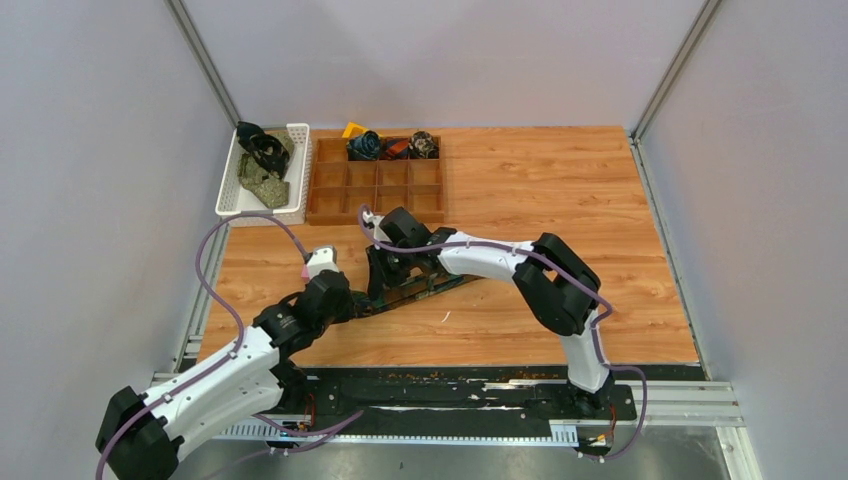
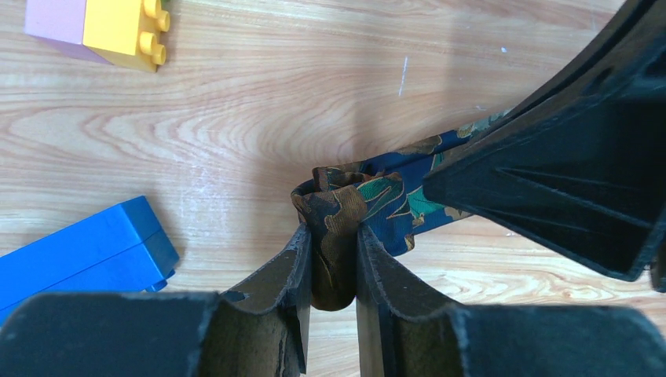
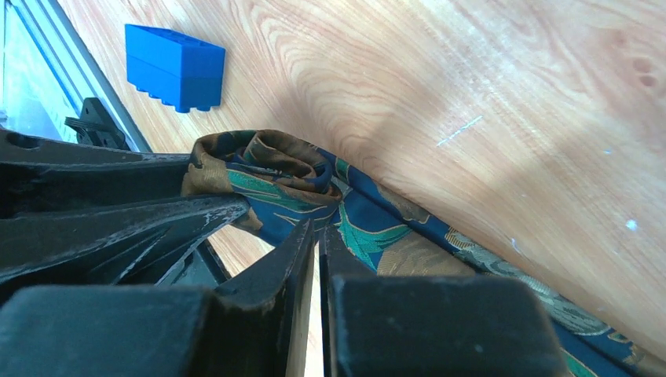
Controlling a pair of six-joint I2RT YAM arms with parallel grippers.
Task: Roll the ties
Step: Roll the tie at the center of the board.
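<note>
A navy tie (image 2: pixel 393 200) with a green and gold pattern lies across the table (image 1: pixel 560 200), seen from above as a dark strip (image 1: pixel 440 283). Its near end is wound into a small roll (image 3: pixel 259 161). My left gripper (image 2: pixel 334 243) is shut on that roll, brown fabric squeezed between its fingers (image 2: pixel 294 259). My right gripper (image 3: pixel 318 229) sits right beside it, jaws nearly together, tips over the tie's flat part next to the roll. From above, both grippers (image 1: pixel 355 303) (image 1: pixel 385 283) meet at the tie's left end.
A white basket (image 1: pixel 297 170) at the back left holds loose ties (image 1: pixel 262 165). Beside it a wooden compartment tray (image 1: pixel 380 190) has rolled ties (image 1: pixel 365 145) in its back row. A blue brick (image 2: pixel 86 255) (image 3: pixel 177 67) and a yellow-pink brick (image 2: pixel 110 27) lie near the roll.
</note>
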